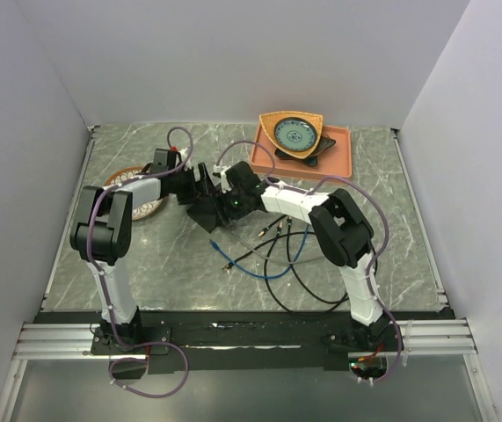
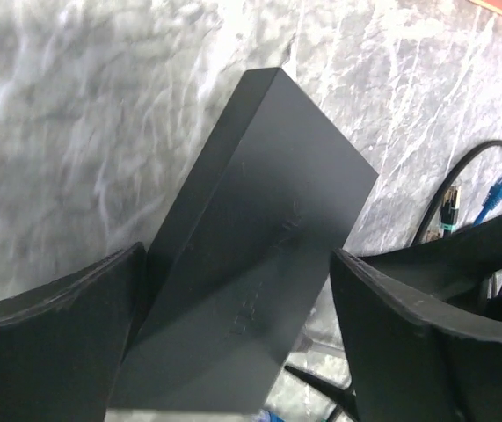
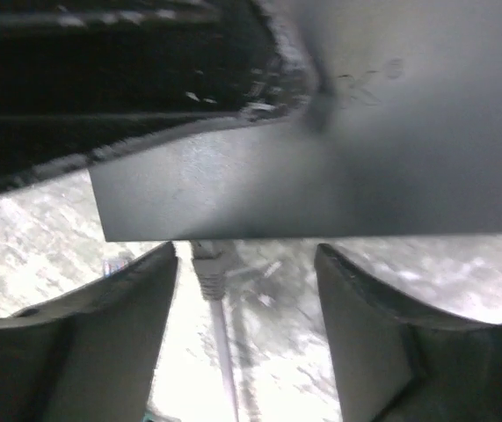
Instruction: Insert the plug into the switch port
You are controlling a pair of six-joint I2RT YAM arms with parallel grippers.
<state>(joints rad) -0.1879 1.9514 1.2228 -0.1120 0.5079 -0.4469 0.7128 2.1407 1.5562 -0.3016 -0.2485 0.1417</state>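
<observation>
The flat matte-black box (image 1: 207, 214) is near the table's middle, tilted up. My left gripper (image 1: 198, 183) is open around it; in the left wrist view the box (image 2: 251, 229) is between both fingers. My right gripper (image 1: 231, 200) is right beside the box and open. In the right wrist view the box's broad face (image 3: 303, 189) fills the top, and a pale plug (image 3: 207, 264) with its cable runs up between the open fingers (image 3: 110, 325), touching neither. The plug's front end meets the box's lower edge. The port itself is hidden.
Loose black and blue cables (image 1: 272, 251) lie in front of the box, with a blue plug (image 2: 497, 189) and a black one (image 2: 448, 207). An orange tray (image 1: 337, 156) holding a dish stands at the back right. A brown plate (image 1: 136, 192) lies at the left.
</observation>
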